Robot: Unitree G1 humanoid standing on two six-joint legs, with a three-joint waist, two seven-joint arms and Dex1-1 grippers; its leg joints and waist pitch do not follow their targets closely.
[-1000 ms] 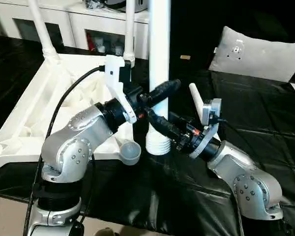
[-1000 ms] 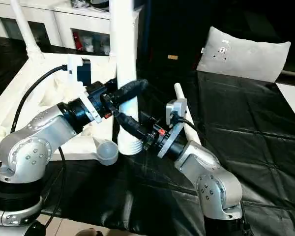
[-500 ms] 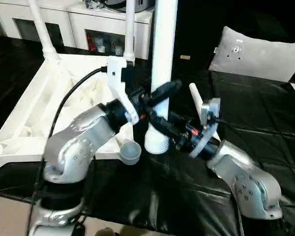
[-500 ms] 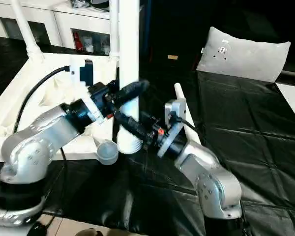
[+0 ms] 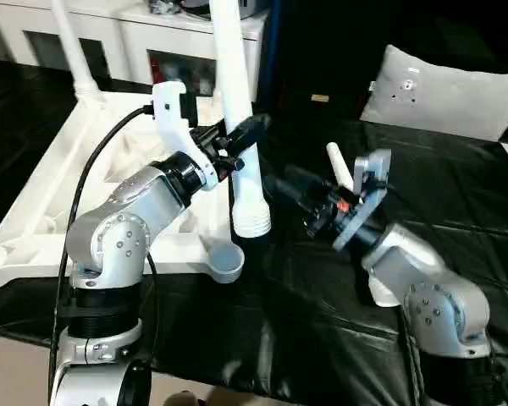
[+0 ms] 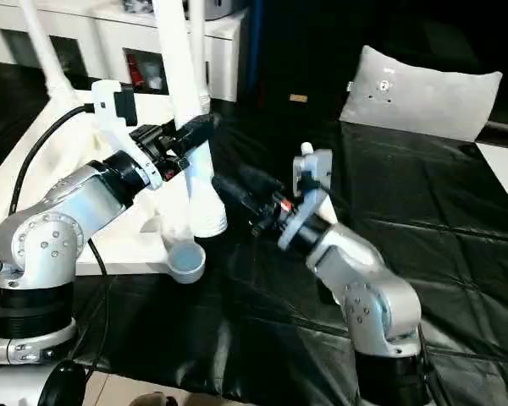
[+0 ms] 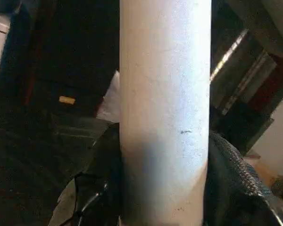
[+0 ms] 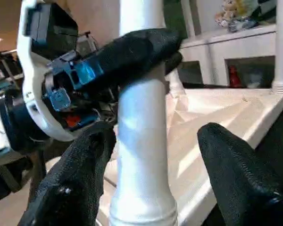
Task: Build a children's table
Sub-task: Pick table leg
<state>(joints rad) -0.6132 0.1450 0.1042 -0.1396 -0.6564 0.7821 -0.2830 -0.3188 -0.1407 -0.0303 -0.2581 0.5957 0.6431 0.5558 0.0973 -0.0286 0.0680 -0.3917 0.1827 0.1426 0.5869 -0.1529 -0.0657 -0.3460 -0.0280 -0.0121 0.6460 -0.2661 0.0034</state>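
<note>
The children's table top (image 5: 59, 194) lies upside down on the left, ribbed side up. One leg (image 5: 72, 51) stands in its far corner, and another fitted leg (image 6: 196, 38) rises further back. My left gripper (image 5: 241, 135) is shut on a loose white leg (image 5: 247, 182), holding it tilted, threaded end down, just above the table top's near right edge. The empty round corner socket (image 5: 227, 260) sits below that end. My right gripper (image 5: 288, 190) stands open to the right of the leg, not touching it. In the right wrist view its fingers (image 8: 80, 169) are spread, with the leg (image 8: 141, 141) beyond them.
A black cloth (image 5: 322, 321) covers the work surface. A grey cushion (image 5: 444, 89) lies at the back right. A white cabinet (image 5: 135, 34) with shelves stands behind the table top.
My right gripper has opened and drawn back from the leg. My left gripper has carried the leg left, tilting it over the table top's edge.
</note>
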